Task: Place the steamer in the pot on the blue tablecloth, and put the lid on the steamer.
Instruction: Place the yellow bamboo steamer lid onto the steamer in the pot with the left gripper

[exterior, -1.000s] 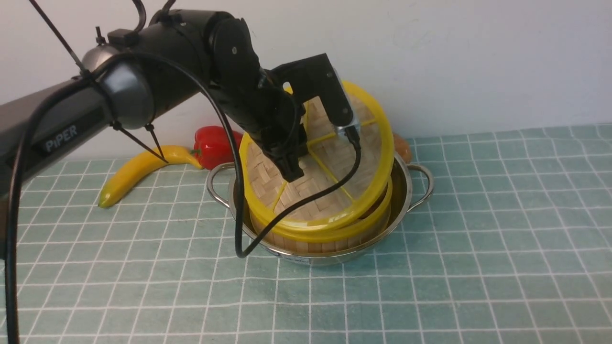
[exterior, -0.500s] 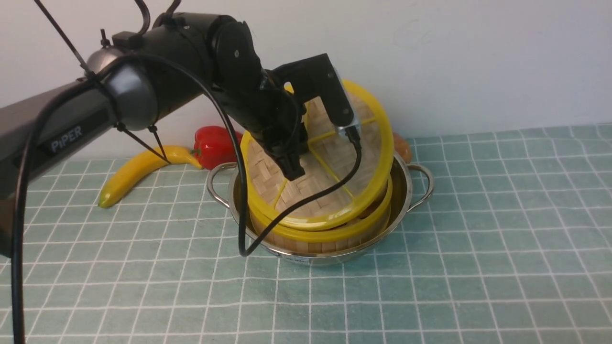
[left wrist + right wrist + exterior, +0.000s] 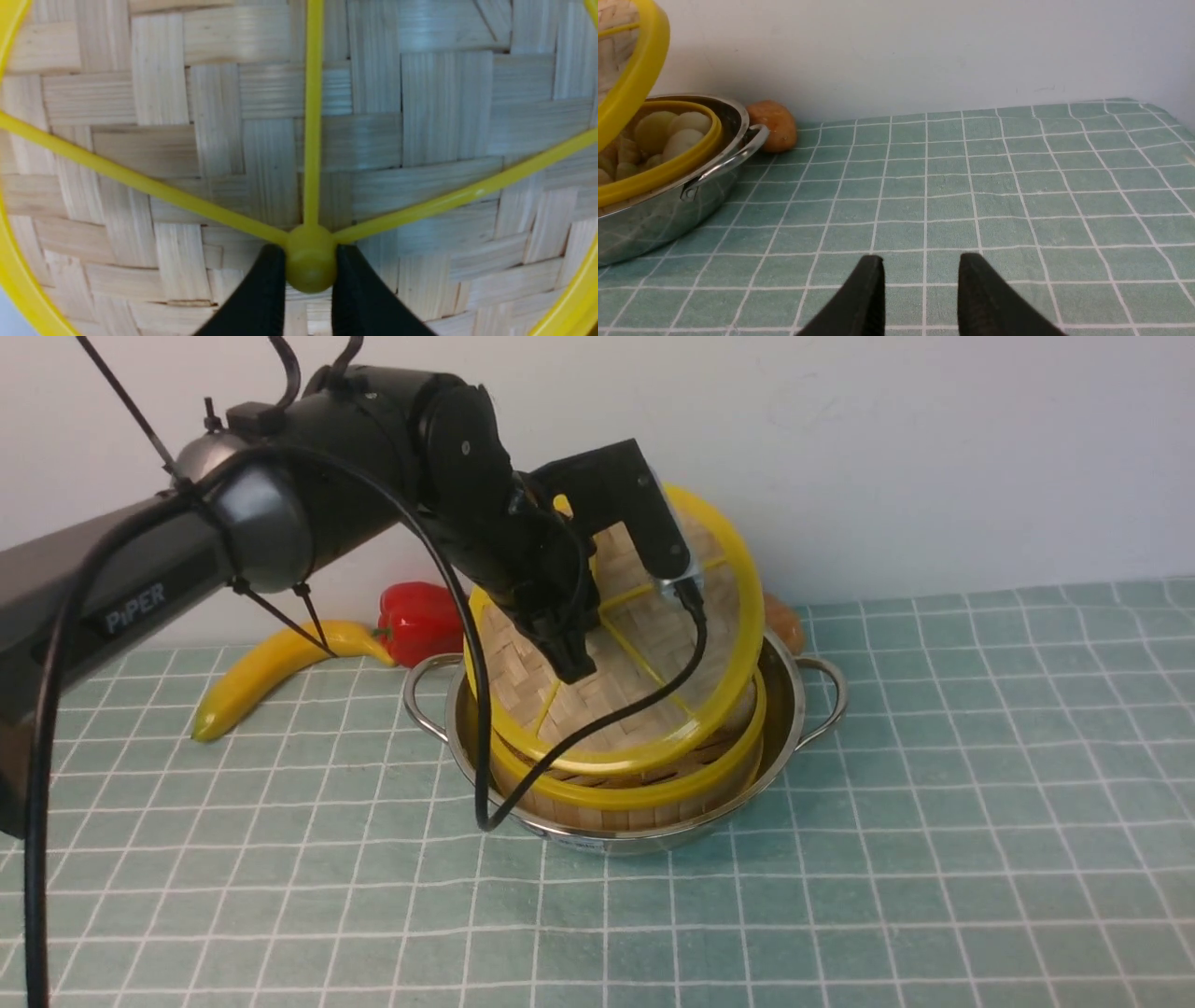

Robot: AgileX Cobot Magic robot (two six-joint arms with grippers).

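The left claw (image 3: 569, 658) is clamped on the small yellow hub (image 3: 310, 259) at the middle of the lid (image 3: 719, 653), one finger on each side of it. The lid hangs steeply tilted above the steamer (image 3: 644, 795), its woven face turned toward the near side. The steamer already sits inside the pot (image 3: 794, 695), which stands on the blue tablecloth (image 3: 840, 859) covering the desk.

Compared with a second ago, the lid has shifted only slightly. Its low near edge, which was almost on the steamer's yellow rim, now shows a thin gap beneath it. The clamp on the hub has not altered.

That suggests the first half of the task is done and the second is not — the lid seems to be getting re-aimed rather than set down. It must be levelled and centred before it can seat.

The right claw (image 3: 920, 261) hangs with its fingers apart and empty, low over bare cloth to the right of the pot.

A banana (image 3: 271, 672) and a red pepper (image 3: 415, 621) lie at the far left — apart from the pot.
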